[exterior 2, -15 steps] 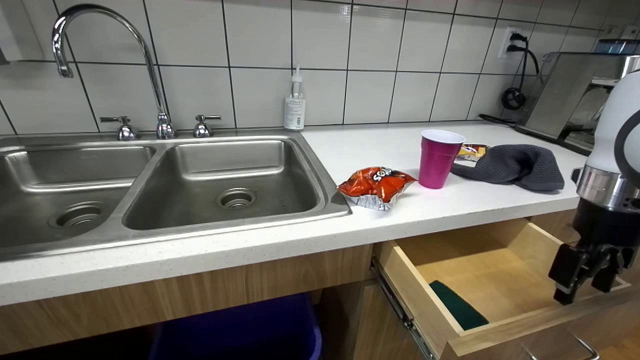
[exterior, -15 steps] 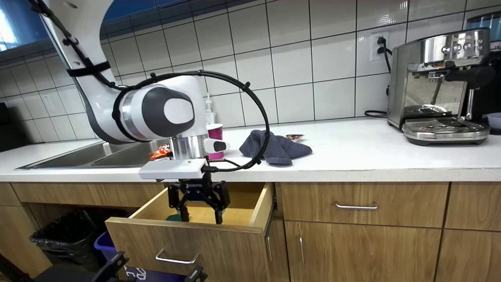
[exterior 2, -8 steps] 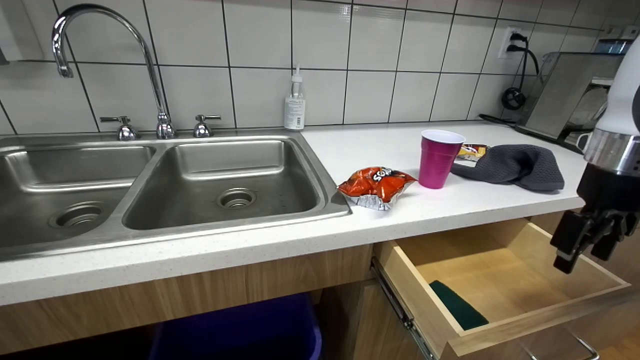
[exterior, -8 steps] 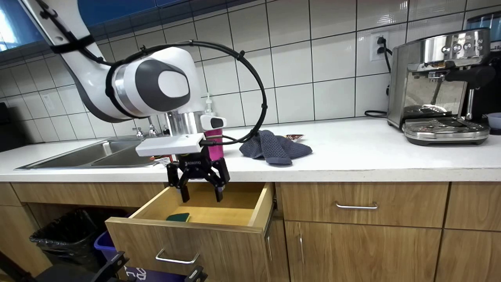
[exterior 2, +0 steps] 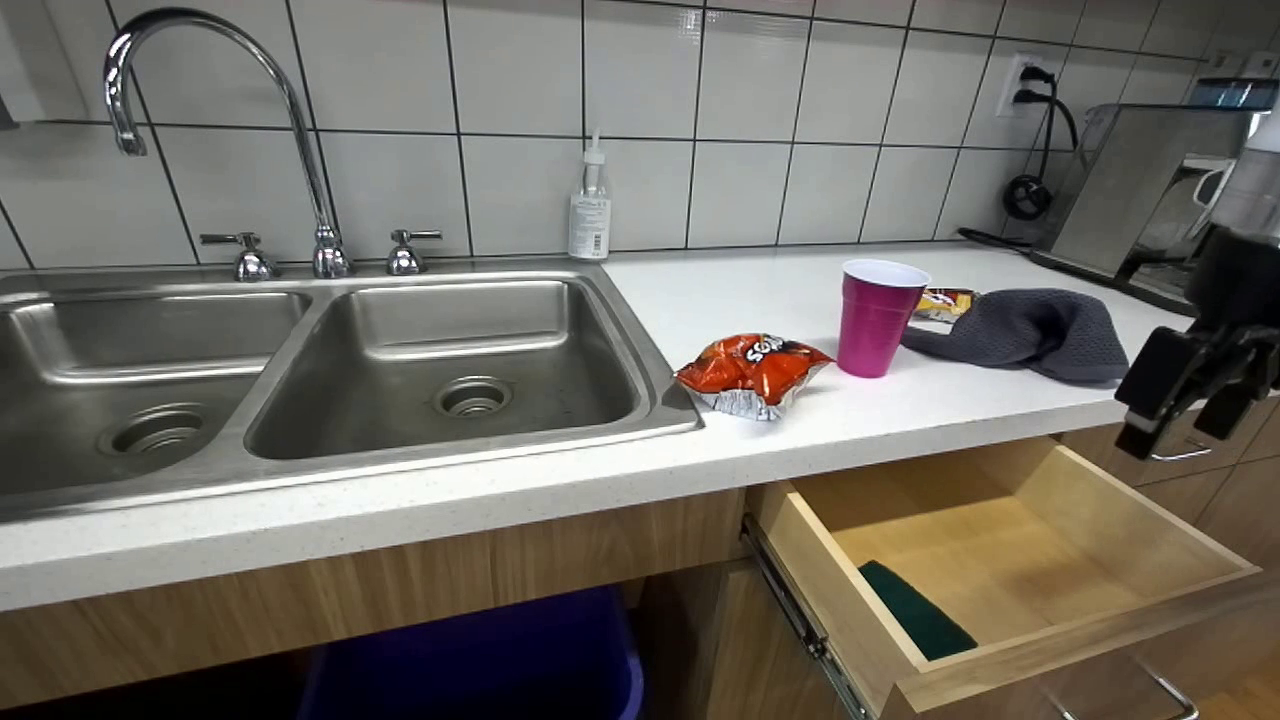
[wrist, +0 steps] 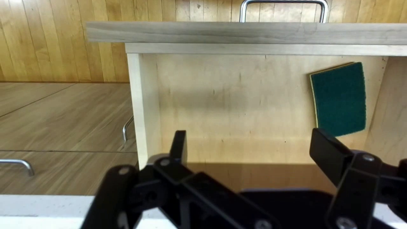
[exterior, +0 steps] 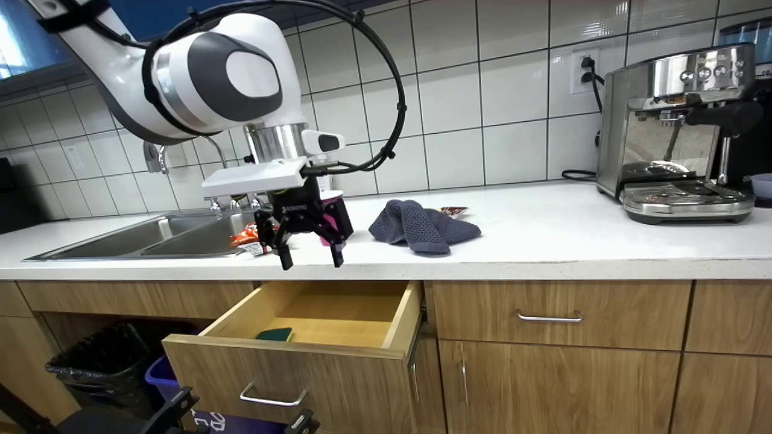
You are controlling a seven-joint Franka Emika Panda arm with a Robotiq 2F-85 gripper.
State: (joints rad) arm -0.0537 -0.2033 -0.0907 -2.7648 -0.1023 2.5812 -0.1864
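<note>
I have the gripper (exterior: pixel 312 264) above the open drawer (exterior: pixel 338 374), its fingers (wrist: pixel 181 144) spread wide with nothing between them; in my wrist view the green sponge (wrist: pixel 340 98) lies inside, toward one end, below the fingers and untouched by them. From here I'd judge the work part done: the sponge is in the drawer and the gripper is free of it; the drawer is not yet closed, and the magenta cup (exterior 2: pixel 880 325), orange snack bag (exterior 2: pixel 755 372) and grey cloth (exterior 2: pixel 1045 335) are on the counter (exterior: pixel 555 232).

Red bag (exterior 2: pixel 755 372), cup (exterior 2: pixel 876 325), cloth (exterior 2: pixel 1035 335) on white counter (exterior: pixel 543 235).
</note>
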